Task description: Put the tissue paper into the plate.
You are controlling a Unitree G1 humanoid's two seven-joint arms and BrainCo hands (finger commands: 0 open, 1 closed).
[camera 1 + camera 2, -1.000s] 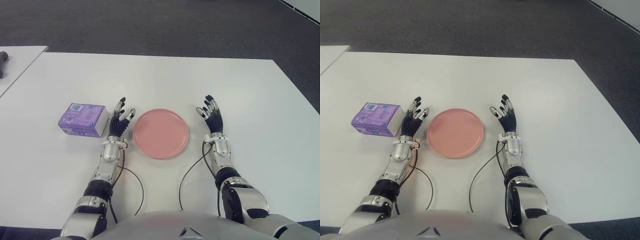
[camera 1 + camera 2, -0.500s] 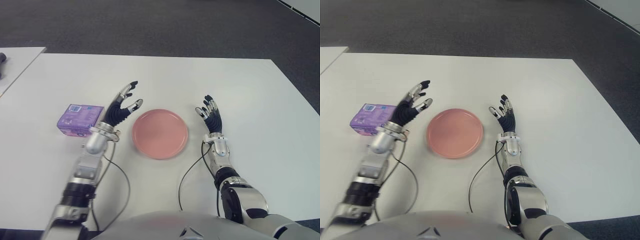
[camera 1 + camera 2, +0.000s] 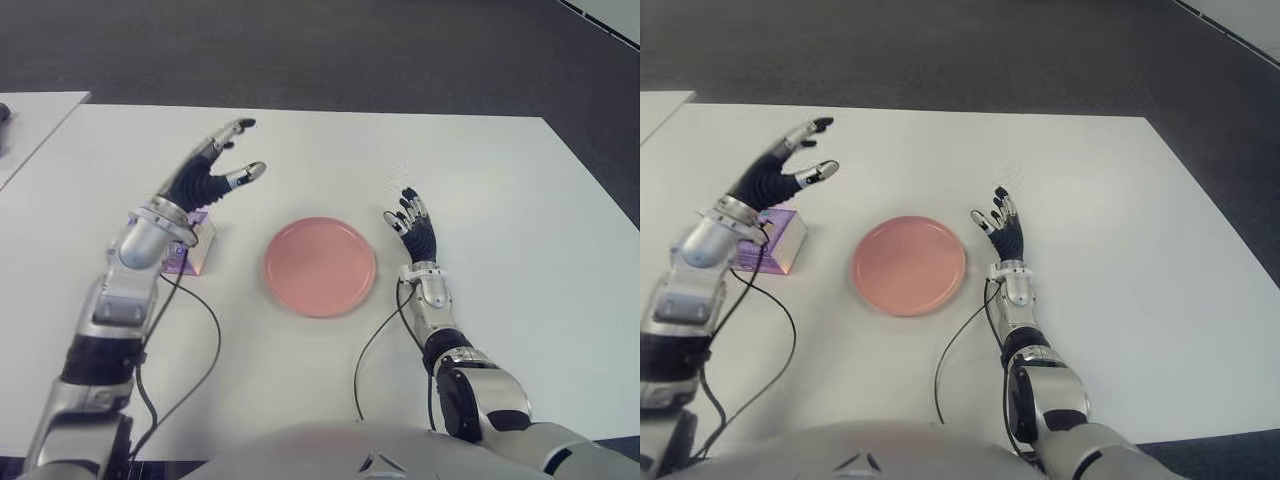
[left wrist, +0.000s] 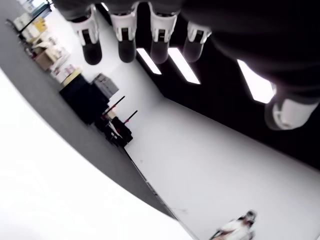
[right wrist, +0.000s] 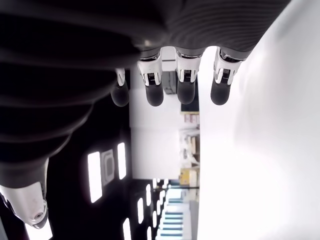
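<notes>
Tissue pack (image 3: 190, 252), purple, lies on the white table (image 3: 480, 180) to the left of the pink plate (image 3: 320, 266), apart from it, and is mostly hidden behind the left wrist; its printing is too small to read. The plate sits flat near the middle of the table with nothing in it. The left hand (image 3: 208, 172) is raised above the table, over and a little beyond the pack, fingers spread wide and holding nothing; its wrist view shows four straight fingertips (image 4: 124, 50) and the thumb set well apart, with only the room beyond them. The right hand (image 3: 413, 226) shows just to the right of the plate, fingers extended and loosely fanned, also holding nothing; its wrist view shows the fingertips (image 5: 185, 91) straight beside the white tabletop. Thin black cables (image 3: 375, 345) trail from both wrists across the table toward the robot's body.
</notes>
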